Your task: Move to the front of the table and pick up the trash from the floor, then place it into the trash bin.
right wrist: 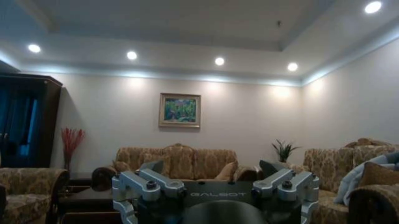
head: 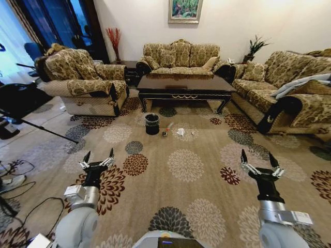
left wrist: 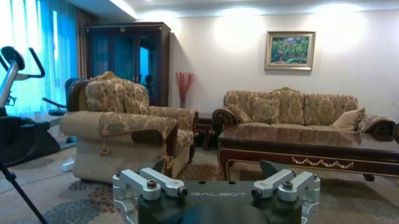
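Dark-wood, glossy-topped low coffee table (head: 184, 84) with gold ornament on its apron is standing across the room, between patterned gold sofas. On the floral carpet (head: 186, 165) just in front of it, the small round black trash bin (head: 152, 124) with a clear bag at its rim is sitting upright. Near the bin, toward the robot's right, the trash is lying on the carpet: a tiny dark ball (head: 164, 134), a small clear bottle with a red cap (head: 168, 126) and a white paper wad (head: 180, 132), each apart from the bin.

Both arms are reaching forward low in the head view, well apart from the trash. The left gripper (head: 98, 156) is holding its fingers spread apart and gripping nothing; the right gripper (head: 257, 158) is likewise spread and gripping nothing.

In the left wrist view the table (left wrist: 311, 144) is showing beyond the left gripper (left wrist: 212, 172), beside a patterned armchair (left wrist: 124, 135).
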Controlling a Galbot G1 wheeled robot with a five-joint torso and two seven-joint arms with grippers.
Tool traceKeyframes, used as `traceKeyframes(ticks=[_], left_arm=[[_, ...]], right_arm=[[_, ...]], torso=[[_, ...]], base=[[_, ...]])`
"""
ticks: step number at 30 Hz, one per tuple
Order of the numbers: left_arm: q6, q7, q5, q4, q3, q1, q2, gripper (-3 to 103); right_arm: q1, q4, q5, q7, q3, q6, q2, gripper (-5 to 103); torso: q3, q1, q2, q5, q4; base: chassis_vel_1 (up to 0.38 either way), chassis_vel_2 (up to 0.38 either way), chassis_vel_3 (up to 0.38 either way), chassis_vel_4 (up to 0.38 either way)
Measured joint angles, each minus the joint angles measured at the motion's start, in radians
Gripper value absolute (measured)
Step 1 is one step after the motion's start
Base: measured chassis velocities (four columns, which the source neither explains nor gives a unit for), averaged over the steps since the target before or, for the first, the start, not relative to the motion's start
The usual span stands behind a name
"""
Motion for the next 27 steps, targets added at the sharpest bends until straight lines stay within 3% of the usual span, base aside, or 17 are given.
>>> traceKeyframes(ticks=[27], left_arm=[[-0.010,0.005,0.005,-0.009,0.002,0.016,0.011,100]], right_arm=[[-0.007,0.002,-0.002,0.002,0.004,0.011,0.006,100]], torso=[[-0.053,-0.042,-0.095,0.0001,-0.0001]], base=[[0.000,0.000,0.000,0.000]])
